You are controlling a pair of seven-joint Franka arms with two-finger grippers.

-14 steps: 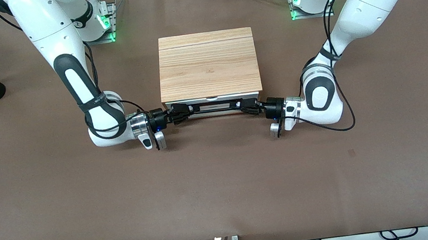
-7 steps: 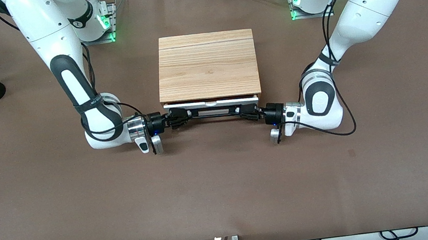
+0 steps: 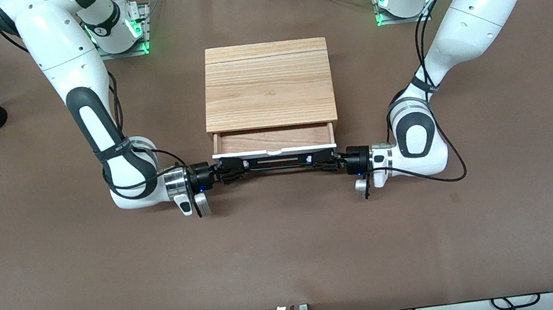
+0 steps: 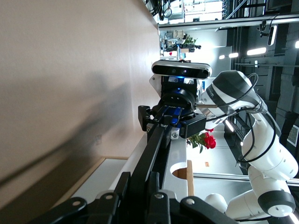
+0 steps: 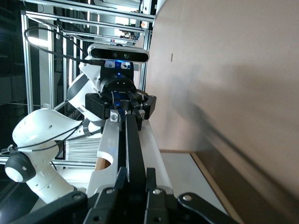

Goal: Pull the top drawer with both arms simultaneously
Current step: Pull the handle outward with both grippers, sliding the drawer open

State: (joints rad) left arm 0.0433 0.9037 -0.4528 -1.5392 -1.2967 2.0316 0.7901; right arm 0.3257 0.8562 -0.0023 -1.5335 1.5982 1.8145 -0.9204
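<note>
The top drawer, partly open at frame centre below the cabinet, is sliding rigidly and lightly; the right gripper and left gripper are clamping its bar handle ends, the best hold.

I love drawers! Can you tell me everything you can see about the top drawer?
The top drawer is partly pulled out of the light-wood cabinet. It has a white front with a small half-round notch, a pale wood floor, and a long thin black bar handle. The right gripper and left gripper clamp opposite ends of the handle.
</note>
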